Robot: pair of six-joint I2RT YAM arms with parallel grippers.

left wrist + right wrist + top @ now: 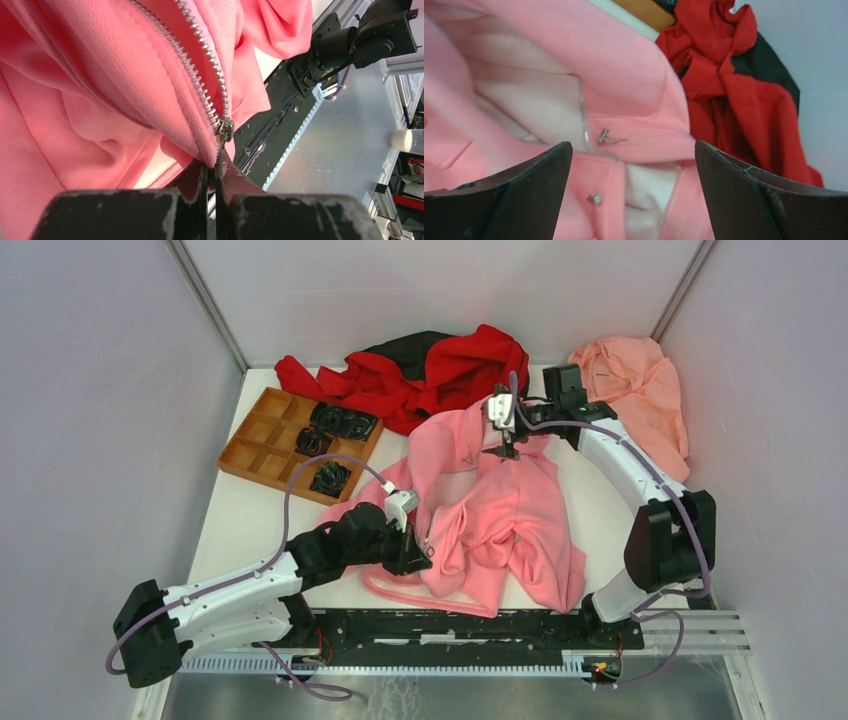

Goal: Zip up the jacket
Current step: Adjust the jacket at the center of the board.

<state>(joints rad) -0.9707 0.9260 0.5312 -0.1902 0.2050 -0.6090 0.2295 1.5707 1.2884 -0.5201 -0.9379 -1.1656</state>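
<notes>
top view: the jacket [500,520] lies crumpled in the middle of the table [250,530], between the two arms. the left gripper [420,550] is pressed into its near left edge. the right gripper [503,435] hangs over its far part. a red garment [440,370] lies just behind it, a peach cloth [640,380] at far right, and a wooden tray [262,440] with dark items at far left.

left wrist view: the left gripper [215,167] is closed tight, pinching the jacket's [100,75] edge just below the slider [224,129]. two rows of metal teeth [200,85] meet at the slider and part beyond it.

right wrist view: the right gripper [631,145] stands wide and holds nothing, above the jacket's [624,65] open front, where pale lining [539,100] shows. a small metal pull [602,135] lies beside the zipper line. the red garment [724,75] is at upper right.
</notes>
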